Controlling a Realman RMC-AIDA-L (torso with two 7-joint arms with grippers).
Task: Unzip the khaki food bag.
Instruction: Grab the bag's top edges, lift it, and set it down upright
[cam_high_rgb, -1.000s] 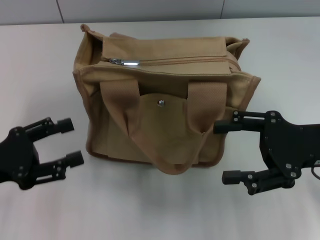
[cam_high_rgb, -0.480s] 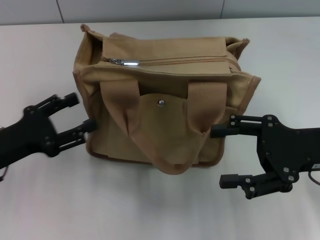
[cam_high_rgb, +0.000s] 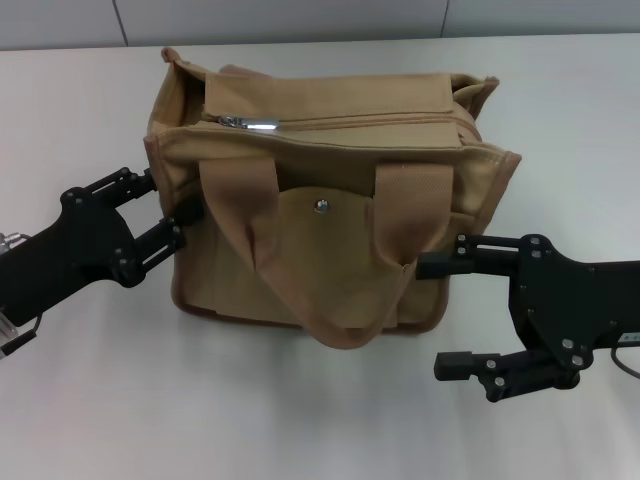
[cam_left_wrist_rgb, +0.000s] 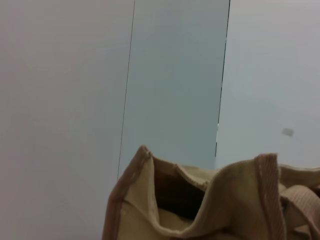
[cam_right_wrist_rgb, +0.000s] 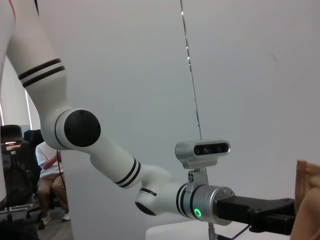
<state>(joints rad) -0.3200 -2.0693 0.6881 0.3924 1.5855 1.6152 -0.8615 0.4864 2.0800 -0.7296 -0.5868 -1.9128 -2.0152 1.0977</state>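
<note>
The khaki food bag (cam_high_rgb: 330, 215) stands upright in the middle of the white table, front pocket with its snap toward me. Its top zipper is closed, with the silver pull (cam_high_rgb: 252, 124) at the left end. The bag's left end also shows in the left wrist view (cam_left_wrist_rgb: 210, 200). My left gripper (cam_high_rgb: 165, 210) is open at the bag's left side, fingertips at its edge. My right gripper (cam_high_rgb: 440, 315) is open by the bag's lower right corner, upper finger near the front handle, lower finger over the table.
The white table (cam_high_rgb: 300, 420) stretches around the bag. A grey wall (cam_high_rgb: 300, 20) runs behind it. The right wrist view shows the left arm (cam_right_wrist_rgb: 125, 175) and a seated person (cam_right_wrist_rgb: 47, 165) far off.
My left gripper has moved right from the table's left side to the bag's left end. My right gripper has shifted slightly left and down.
</note>
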